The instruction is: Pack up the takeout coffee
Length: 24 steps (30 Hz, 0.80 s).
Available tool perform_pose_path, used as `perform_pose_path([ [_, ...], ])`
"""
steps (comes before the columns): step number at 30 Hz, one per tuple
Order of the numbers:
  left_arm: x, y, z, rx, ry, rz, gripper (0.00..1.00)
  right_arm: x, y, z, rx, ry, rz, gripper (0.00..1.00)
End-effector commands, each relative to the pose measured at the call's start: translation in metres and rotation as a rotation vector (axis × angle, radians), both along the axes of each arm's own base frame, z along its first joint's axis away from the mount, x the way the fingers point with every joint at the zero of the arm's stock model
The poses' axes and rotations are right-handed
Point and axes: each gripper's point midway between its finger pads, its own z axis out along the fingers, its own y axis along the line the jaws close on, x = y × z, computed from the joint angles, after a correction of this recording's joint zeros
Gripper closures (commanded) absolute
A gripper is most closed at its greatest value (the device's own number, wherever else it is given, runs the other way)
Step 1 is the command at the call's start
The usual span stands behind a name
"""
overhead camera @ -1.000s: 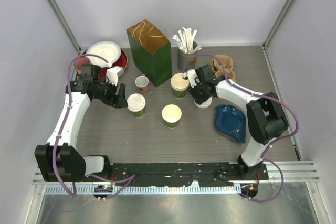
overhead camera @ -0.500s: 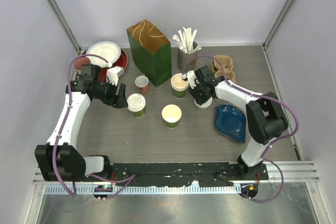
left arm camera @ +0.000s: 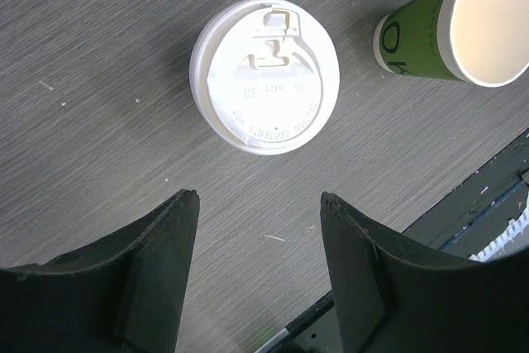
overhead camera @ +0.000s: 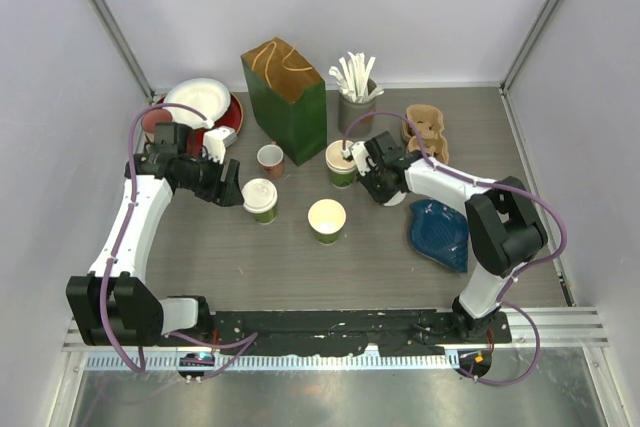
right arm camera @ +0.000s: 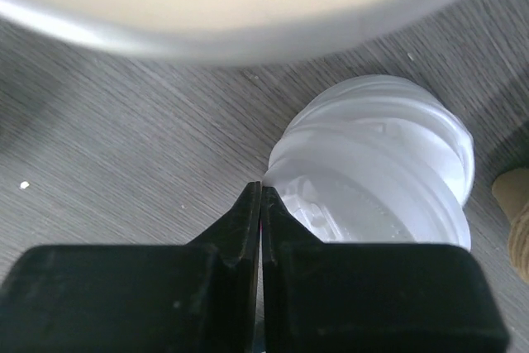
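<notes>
Paper cup (left arm camera: pixel 413 39), round plastic lid (left arm camera: pixel 264 76), grained table (left arm camera: pixel 99 39)

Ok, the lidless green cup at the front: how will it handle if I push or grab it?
Probably very light: the lidless green cup looks empty, its cream inside showing. The open paper rim would likely squash under a hard pinch. Upright and narrower at the base, it may tip if pushed high.

**Colours around both grippers**

A white lid (left arm camera: pixel 264 74) is lying just ahead of the black left gripper (left arm camera: pixel 258 200). Beyond it, a green cup (left arm camera: pixel 430 35) is showing a cream inside. The grey wood-grain table (left arm camera: pixel 99 80) is running beneath. A frosted white lid stack (right arm camera: pixel 380 163) is sitting just past the black right gripper (right arm camera: pixel 261 192). A dark blue plate (overhead camera: pixel 440 232) is lying close beside that gripper.
</notes>
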Motion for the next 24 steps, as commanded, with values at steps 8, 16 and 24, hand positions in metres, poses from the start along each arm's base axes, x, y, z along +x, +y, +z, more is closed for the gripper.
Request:
perform_pose_path([
  [8,0.003,-0.003,0.015,-0.022,-0.045,-0.025,0.35,0.012,-0.003,0.042,0.014,-0.102,-0.064,0.99],
  [16,0.002,-0.003,0.014,-0.018,-0.044,-0.032,0.36,0.018,-0.005,0.049,0.021,-0.134,-0.096,0.92],
  [24,0.0,-0.004,0.012,-0.023,-0.033,-0.042,0.35,0.017,0.001,0.04,-0.037,-0.21,-0.049,0.55],
])
